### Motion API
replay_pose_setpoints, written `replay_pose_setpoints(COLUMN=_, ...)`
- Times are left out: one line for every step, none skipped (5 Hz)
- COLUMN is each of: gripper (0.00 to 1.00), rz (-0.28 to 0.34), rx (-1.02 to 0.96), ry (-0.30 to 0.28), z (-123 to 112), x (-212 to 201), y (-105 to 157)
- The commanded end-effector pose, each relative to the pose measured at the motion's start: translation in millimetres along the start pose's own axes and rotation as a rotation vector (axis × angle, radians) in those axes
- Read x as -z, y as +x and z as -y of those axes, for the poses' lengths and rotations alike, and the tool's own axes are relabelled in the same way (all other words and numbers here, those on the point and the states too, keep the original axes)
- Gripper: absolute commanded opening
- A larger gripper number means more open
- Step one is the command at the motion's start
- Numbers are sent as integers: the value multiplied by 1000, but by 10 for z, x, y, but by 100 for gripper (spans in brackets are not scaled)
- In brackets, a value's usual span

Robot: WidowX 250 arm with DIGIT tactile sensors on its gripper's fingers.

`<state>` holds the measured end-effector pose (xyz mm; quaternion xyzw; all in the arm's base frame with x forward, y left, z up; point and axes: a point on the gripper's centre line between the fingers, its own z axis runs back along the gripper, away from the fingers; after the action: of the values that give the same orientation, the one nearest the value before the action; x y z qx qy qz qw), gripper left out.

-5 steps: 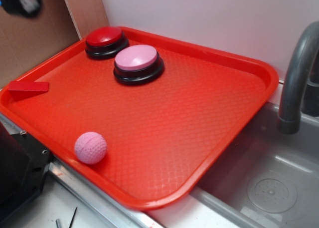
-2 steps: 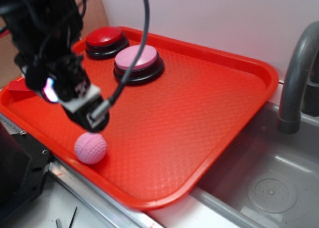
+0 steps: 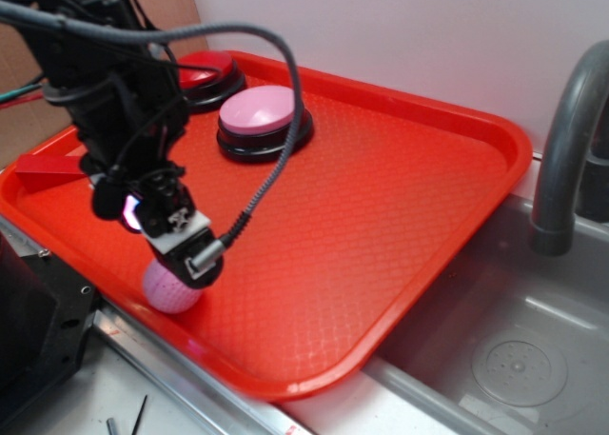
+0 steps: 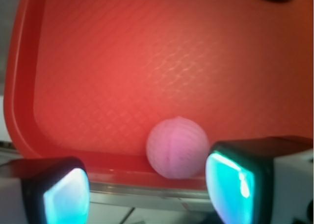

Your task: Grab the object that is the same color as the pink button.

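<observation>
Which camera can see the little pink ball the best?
The wrist view. The pink ball shows nearly whole there, by the red tray rim, between the open pincer fingers. In the exterior view the pincer hides part of the ball.

The pink ball (image 3: pixel 169 290) is half covered by the tool (image 3: pixel 176 249) in the exterior view. The red button (image 3: pixel 205 71) is partly screened by the arm. The faucet (image 3: pixel 569 140) is cut off at the edge.

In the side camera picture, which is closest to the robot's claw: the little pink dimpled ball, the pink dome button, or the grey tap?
From the gripper:
1. Small pink dimpled ball, right under it at the tray's front edge.
2. Pink dome button, toward the back.
3. Grey tap, far right, over the sink.
</observation>
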<state>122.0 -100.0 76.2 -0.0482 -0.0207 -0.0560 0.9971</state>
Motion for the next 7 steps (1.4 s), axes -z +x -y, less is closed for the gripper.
replay_pose_setpoints(gripper=100, rz=-22, rx=57, ry=2, z=18, x=46, y=12)
replay_pose_setpoints(gripper=100, rz=-22, rx=57, ry=2, z=18, x=46, y=12)
replay_pose_setpoints(gripper=100, rz=-22, rx=57, ry=2, z=18, x=46, y=12)
replay_pose_setpoints(gripper=100, rz=15, rx=-114, ry=5, z=-142, x=186, y=-338)
replay_pose_setpoints(gripper=100, rz=45, rx=-150, ry=-7, z=-156, x=217, y=-449)
replay_pose_setpoints(gripper=100, rz=67, rx=-101, ry=-30, z=-144, x=300, y=-322)
replay_pose_setpoints(gripper=100, rz=51, rx=-18, ry=-46, z=-75, x=368, y=-50)
